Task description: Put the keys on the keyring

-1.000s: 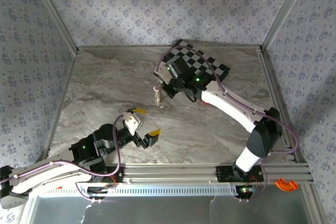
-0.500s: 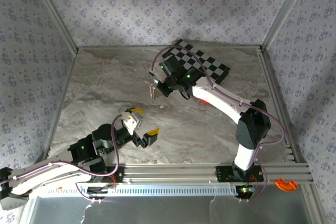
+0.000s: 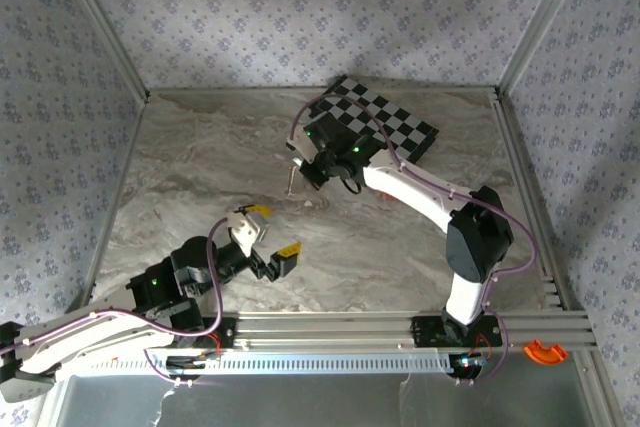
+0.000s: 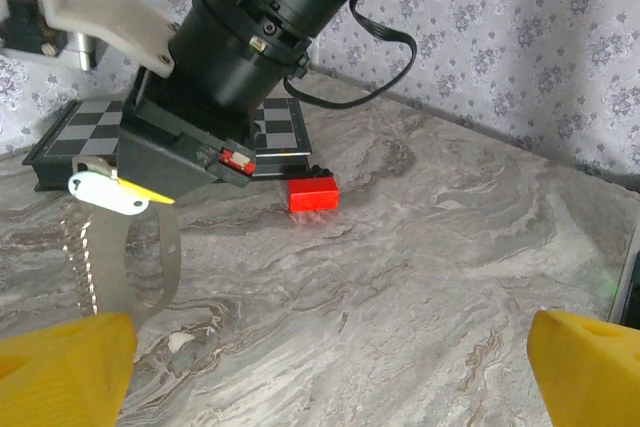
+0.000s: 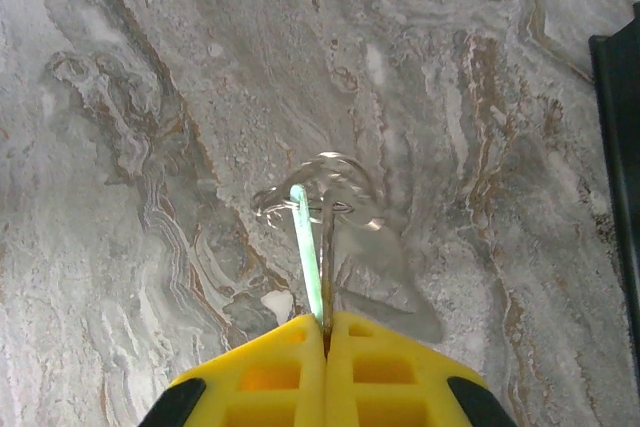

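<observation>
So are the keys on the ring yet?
Partway. The right gripper is shut on the keys, which hang above the table with the keyring loop beside them. The left gripper is open and empty nearby. Whether any key is threaded on already is too blurred to tell, so threading looks like what is left.

Grey-and-tan marbled table top (image 3: 200, 177) spreads wide here, walled on three sides. Up at 1 o'clock, tight against the far wall, a black-and-white chessboard (image 3: 405, 127) lies flat, turned at an angle to the walls. From the left wrist camera there's a small red block (image 4: 313, 194) down on the marble, just beside the board's near corner; touching or not, hard to call. Out at 5 o'clock, past the aluminium rail (image 3: 400, 325) along the near edge, sits an orange C-shaped piece (image 3: 545, 351).
</observation>
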